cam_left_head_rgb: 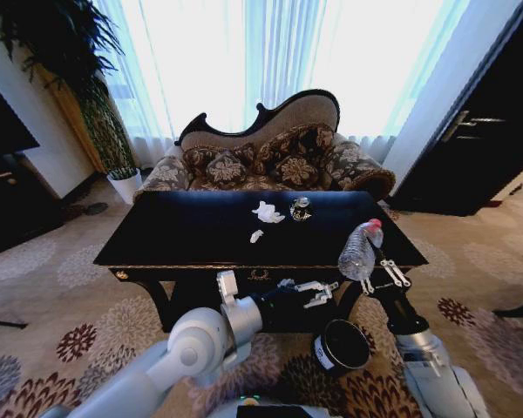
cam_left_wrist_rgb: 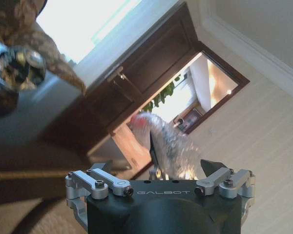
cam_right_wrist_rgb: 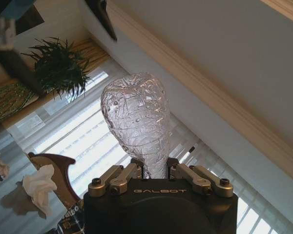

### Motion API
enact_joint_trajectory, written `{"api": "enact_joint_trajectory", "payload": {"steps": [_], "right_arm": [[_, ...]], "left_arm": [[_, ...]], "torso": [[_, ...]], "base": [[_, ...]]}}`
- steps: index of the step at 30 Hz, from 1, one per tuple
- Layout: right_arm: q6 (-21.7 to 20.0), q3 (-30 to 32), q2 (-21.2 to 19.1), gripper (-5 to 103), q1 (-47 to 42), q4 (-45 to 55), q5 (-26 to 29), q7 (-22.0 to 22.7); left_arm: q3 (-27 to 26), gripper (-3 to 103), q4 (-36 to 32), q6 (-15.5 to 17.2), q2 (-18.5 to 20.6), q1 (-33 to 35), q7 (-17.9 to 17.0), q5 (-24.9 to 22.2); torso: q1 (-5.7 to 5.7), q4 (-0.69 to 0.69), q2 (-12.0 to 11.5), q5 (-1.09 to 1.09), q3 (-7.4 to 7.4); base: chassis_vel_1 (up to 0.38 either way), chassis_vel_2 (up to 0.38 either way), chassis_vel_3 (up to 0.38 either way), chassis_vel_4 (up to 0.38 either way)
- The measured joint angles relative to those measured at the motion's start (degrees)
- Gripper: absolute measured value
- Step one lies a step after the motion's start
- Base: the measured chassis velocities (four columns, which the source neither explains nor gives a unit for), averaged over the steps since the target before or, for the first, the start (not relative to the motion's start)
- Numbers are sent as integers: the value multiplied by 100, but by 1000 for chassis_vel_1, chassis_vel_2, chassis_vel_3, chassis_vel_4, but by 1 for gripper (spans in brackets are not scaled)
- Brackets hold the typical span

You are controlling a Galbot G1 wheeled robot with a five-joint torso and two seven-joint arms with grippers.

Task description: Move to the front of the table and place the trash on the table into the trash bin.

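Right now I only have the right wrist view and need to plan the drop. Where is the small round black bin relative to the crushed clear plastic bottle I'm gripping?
Observer: The small round black trash bin stands on the carpet between both arms, lower than the crushed clear plastic bottle in the right gripper.
Operator: And my other arm?
Observer: The left gripper is open and holds nothing, in front of and above the front edge of the glossy black table.

Right tool (cam_left_head_rgb: 376,264) is raised at the counter's front right edge, fingers (cam_right_wrist_rgb: 118,178) clamped on a crumpled bottle. Left tool (cam_left_head_rgb: 315,293) is held raised, pointed toward the right arm, fingers (cam_left_wrist_rgb: 103,181) spread, nothing gripped.
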Motion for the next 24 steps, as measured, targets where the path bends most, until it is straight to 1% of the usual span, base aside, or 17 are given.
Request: {"api": "enact_joint_trajectory", "payload": {"steps": [1,2,5,6,7,10,11,12,15,16,17,18,19,21,22,23,24], "right_arm": [[-8,0,-4,20,14,-43,20,-2],[-8,0,-4,20,14,-43,20,-2],[-24,1,17,20,35,-284,137,-6],[-24,1,17,20,35,-284,137,-6],[-25,4,26,20,34,-374,175,-5],[-24,38,57,20,23,-829,347,16],[-8,68,60,20,34,-1047,390,29],[-8,68,60,20,34,-1047,390,29],[29,111,59,20,91,-1750,584,77],[29,111,59,20,91,-1750,584,77],[37,112,54,20,115,-1994,665,86],[34,105,53,20,118,-2194,744,94],[34,76,46,20,145,-2412,884,112],[28,66,43,20,148,-2488,940,118],[7,10,40,20,154,-2779,1166,141],[-19,-32,40,20,161,-2978,1321,159],[-48,-81,41,20,170,-3186,1476,190]], "left_arm": [[-185,100,-64,0,89,-3,33,10],[-185,100,-64,0,89,-3,33,10],[-847,100,-212,1,359,152,130,104],[-847,100,-212,1,359,152,130,104],[-1037,100,-247,1,442,216,163,155],[-1651,100,-387,-2,833,472,321,442],[-1826,100,-429,-40,1029,554,393,630],[-1826,100,-429,-40,1029,554,393,630],[-2426,100,-462,-244,1520,909,624,1324],[-2426,100,-462,-244,1520,909,624,1324],[-2657,100,-463,-311,1612,1026,629,1527],[-2861,100,-461,-365,1693,1116,631,1741],[-3071,100,-401,-443,1794,1213,678,2088],[-3124,100,-378,-463,1822,1238,694,2188],[-3351,100,-249,-548,1951,1363,805,2719],[-3488,100,-158,-609,2013,1445,849,2987],[-3644,100,-82,-646,2044,1546,865,3162]], "torso": [[0,0,0,-1,0],[0,0,0,-1,0],[0,1,0,-1,0],[0,1,0,-1,0],[0,1,0,-2,0],[0,1,0,-2,0],[0,0,0,-2,0],[0,0,0,-2,0],[0,0,0,-1,-1],[0,0,0,-1,-1],[-1,0,1,-4,-1],[0,0,0,1,0],[0,1,0,2,-1],[-1,3,1,1,-1],[0,0,0,-1,0],[0,2,0,1,0],[0,-1,0,1,0]], "base": [[0,0,0,0],[0,0,0,0],[0,0,0,0],[0,0,0,0],[0,0,0,0],[0,0,0,0],[0,0,0,0],[0,0,0,0],[0,0,0,0],[0,0,0,0],[0,0,0,0],[0,0,0,0],[0,0,0,0],[0,0,0,0],[0,0,0,0],[0,0,0,0],[0,0,0,0]]}}
